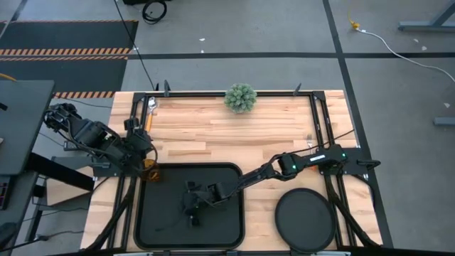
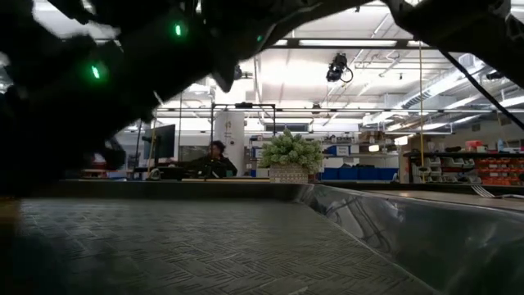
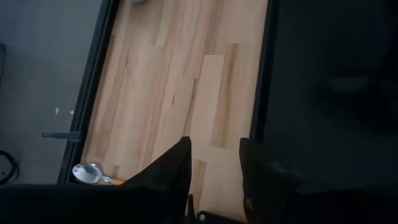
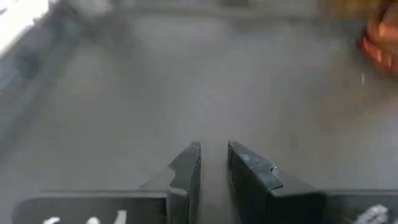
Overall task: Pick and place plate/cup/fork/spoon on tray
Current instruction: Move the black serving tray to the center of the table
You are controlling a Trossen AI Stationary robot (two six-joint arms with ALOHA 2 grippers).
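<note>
A: Nearest first. The right arm (image 1: 284,165) reaches across over the tray (image 1: 153,227), its jaws low above the floor and nearly pressed together. There's only a thin slit, and nothing shows in it.

B: So nothing is pinched. What's the risk there?

A: They're so low that a sideways sweep could scrape the floor and shove the tray along the surface (image 1: 213,135). I can't find the fork either. There's an orange-red blur (image 4: 380,36) at the edge of the right wrist view, but I can't tell whether that's it.

B: And the plate (image 1: 304,220)?

A: It's on the surface beside the tray, apart from it and under the right arm's reach. It's flat with a low rim, so I'd guess the jaws could slip off the edge, or tip it against the tray's rim as it goes in.

B: Further out?

A: The left arm (image 1: 99,139) is at the tray's far left corner with its jaws spread, and bare wood shows between them. The cup (image 1: 149,173) sits right there, just inside the tray. It's light and narrow, so a glancing finger could knock it over or roll it off the side.

B: And the spoon (image 1: 151,108)?

A: It's at the far edge, close to the frame. A nudge there could push it off the surface. With both arms near that corner, they may also collide
</note>
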